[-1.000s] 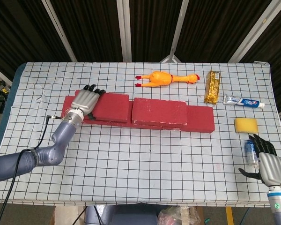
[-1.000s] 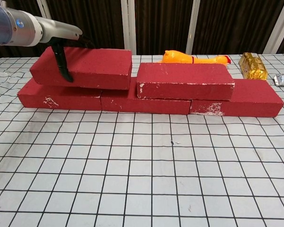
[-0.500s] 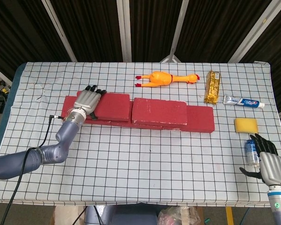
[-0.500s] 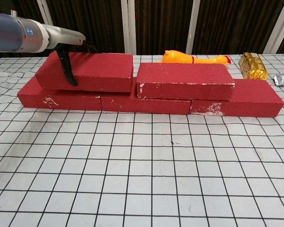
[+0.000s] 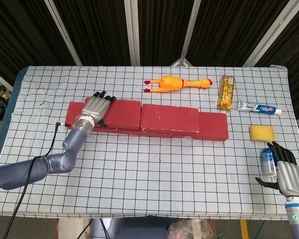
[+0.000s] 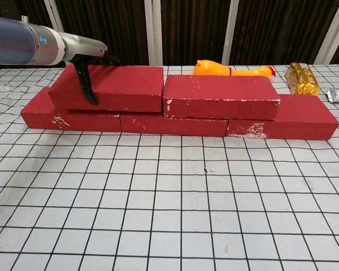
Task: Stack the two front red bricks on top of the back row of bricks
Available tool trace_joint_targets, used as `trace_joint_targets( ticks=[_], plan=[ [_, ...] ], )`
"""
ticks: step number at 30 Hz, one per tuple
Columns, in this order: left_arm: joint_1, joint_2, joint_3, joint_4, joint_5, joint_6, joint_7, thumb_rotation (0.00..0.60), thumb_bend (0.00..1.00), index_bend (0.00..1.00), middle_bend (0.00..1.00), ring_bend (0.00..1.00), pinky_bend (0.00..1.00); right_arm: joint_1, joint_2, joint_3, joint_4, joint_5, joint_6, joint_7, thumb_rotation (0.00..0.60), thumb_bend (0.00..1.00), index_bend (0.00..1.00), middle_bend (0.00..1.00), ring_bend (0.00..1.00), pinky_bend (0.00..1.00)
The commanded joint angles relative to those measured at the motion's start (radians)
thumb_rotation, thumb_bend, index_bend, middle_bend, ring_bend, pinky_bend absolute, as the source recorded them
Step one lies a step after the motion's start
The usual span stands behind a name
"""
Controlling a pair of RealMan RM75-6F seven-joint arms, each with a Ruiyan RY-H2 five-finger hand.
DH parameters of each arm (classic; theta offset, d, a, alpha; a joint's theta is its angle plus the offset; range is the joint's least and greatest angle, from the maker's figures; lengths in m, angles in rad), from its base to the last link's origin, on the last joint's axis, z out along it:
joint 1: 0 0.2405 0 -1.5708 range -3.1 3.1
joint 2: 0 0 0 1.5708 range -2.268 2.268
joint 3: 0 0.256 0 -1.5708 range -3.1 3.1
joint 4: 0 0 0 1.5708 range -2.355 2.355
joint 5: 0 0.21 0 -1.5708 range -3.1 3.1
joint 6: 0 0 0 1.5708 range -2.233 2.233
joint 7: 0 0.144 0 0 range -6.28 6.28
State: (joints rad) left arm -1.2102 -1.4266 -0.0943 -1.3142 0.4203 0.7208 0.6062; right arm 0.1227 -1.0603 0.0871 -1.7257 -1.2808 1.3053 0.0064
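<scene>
Three red bricks form the bottom row (image 5: 213,127) (image 6: 302,117) across the middle of the table. Two more red bricks are above it. My left hand (image 5: 96,110) (image 6: 86,59) grips the upper left brick (image 5: 123,114) (image 6: 124,87), thumb down its front face and fingers over its top. That brick is held just above the row, its right end against the upper right brick (image 5: 169,118) (image 6: 220,96). My right hand (image 5: 288,175) rests at the table's near right corner, fingers apart and holding nothing; the chest view does not show it.
A rubber chicken (image 5: 177,83) (image 6: 231,69), a gold packet (image 5: 225,92) (image 6: 302,78) and a toothpaste tube (image 5: 259,108) lie behind and right of the bricks. A yellow sponge (image 5: 261,133) and a small can (image 5: 267,160) sit by my right hand.
My left hand has lowered the upper left brick toward the row and moved it rightward until it meets the upper right brick, and levelled it. The right hand has barely moved.
</scene>
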Motion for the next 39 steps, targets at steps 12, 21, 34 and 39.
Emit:
trace_joint_targets(
  ticks=[12, 21, 34, 39],
  plan=[
    [-0.010, -0.010, 0.004, 0.004, -0.004, 0.004, 0.001, 0.600, 0.00, 0.25, 0.23, 0.00, 0.10, -0.001, 0.000, 0.003, 0.001, 0.002, -0.001, 0.002, 0.600, 0.16, 0.05, 0.00, 0.00, 0.00],
    [-0.013, -0.020, 0.010, 0.010, -0.010, 0.006, 0.004, 0.600, 0.00, 0.25, 0.23, 0.00, 0.10, -0.002, 0.002, 0.005, 0.001, 0.004, -0.002, 0.006, 0.600, 0.16, 0.05, 0.00, 0.00, 0.00],
    [-0.020, -0.033, 0.011, 0.016, -0.016, 0.009, 0.010, 0.600, 0.00, 0.22, 0.18, 0.00, 0.09, -0.003, 0.003, 0.005, 0.000, 0.004, -0.005, 0.008, 0.600, 0.16, 0.05, 0.00, 0.00, 0.00],
    [-0.026, -0.031, 0.013, 0.010, -0.026, 0.013, 0.020, 0.600, 0.00, 0.18, 0.14, 0.00, 0.09, -0.003, 0.004, 0.005, 0.000, 0.005, -0.006, 0.010, 0.600, 0.16, 0.05, 0.00, 0.00, 0.00]
  ],
)
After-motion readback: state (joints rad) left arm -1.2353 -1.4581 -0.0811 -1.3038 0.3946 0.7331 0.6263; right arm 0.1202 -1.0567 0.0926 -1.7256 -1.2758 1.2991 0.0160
